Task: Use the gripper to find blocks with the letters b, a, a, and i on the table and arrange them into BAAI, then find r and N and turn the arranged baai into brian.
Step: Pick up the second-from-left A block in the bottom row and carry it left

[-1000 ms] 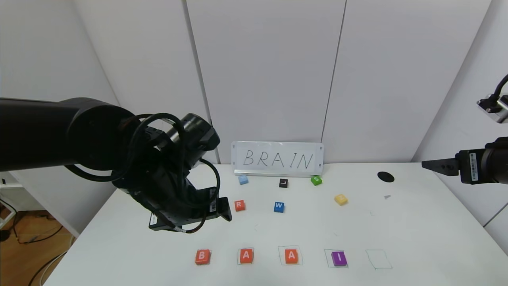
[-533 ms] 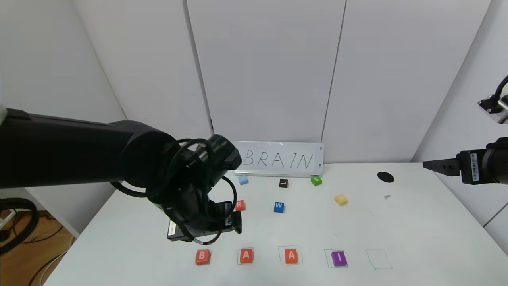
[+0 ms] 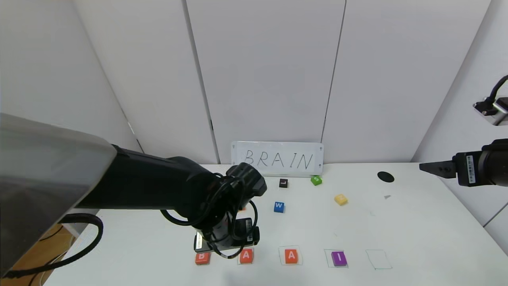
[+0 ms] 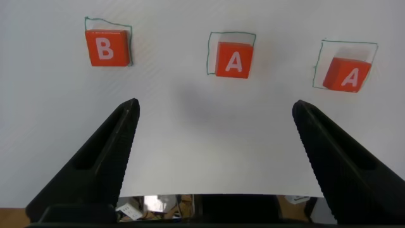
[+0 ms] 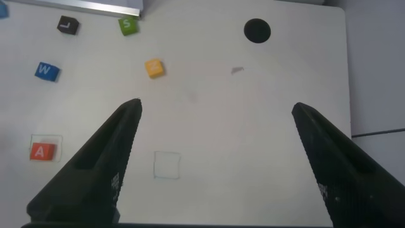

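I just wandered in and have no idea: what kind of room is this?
Probably a robot test lab. A bare white table with green squares drawn on it holds lettered blocks, a sign reading BRAIN leans on plain wall panels, and the left gripper hovers over the blocks.

tabletop [image 3: 416, 238]: white, thin green squares drawn along the near edge, one black round hole far right
B block [image 4: 105, 48]: orange, white letter
A blocks [image 4: 233, 61] [image 4: 345, 73]: orange, white letters
I block [image 3: 339, 258]: purple, white letter
N block [image 3: 341, 199]: yellow
W block [image 3: 279, 206]: blue, white letter
S block [image 3: 316, 180]: green, white letter
L block [image 3: 283, 183]: black, white letter
sign [image 3: 278, 159]: white, black handwritten BRAIN
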